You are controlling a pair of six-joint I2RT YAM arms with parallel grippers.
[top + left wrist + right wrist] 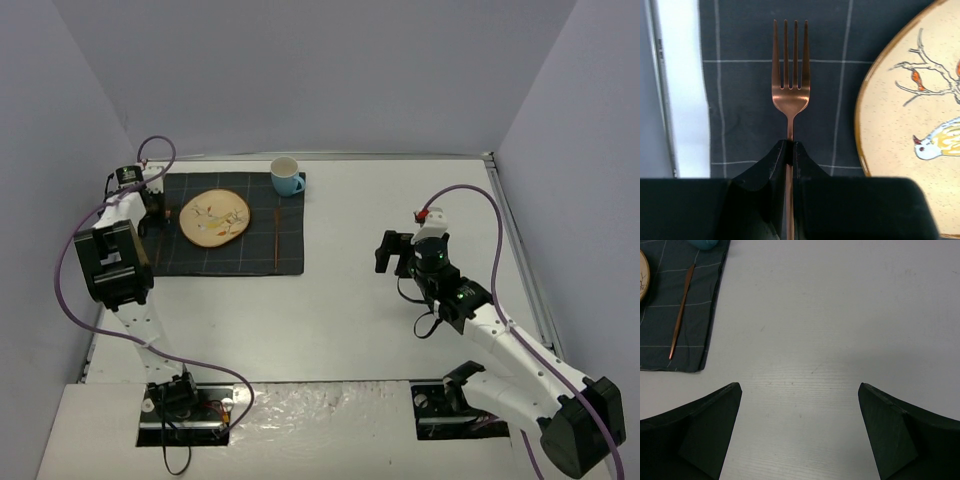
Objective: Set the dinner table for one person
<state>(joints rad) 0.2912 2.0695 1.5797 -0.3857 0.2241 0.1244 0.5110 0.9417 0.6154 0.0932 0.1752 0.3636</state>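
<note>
Dk grey placemat [240,257] w/ thin pale grid lines. Cream plate [214,218], brown rim, yellow-white bird + bare branches, orange bits. Copper fork [790,75] & slim copper utensil [277,240]. Lt blue cup [286,177]. Plain white dinner table [400,190].

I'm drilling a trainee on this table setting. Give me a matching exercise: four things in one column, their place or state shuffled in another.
1 fork
2 plate
3 mug
4 right gripper

a open, over the white dinner table
b at the placemat's far right corner
c clamped in the left gripper
d middle of the placemat

Pairs: 1-c, 2-d, 3-b, 4-a
</note>
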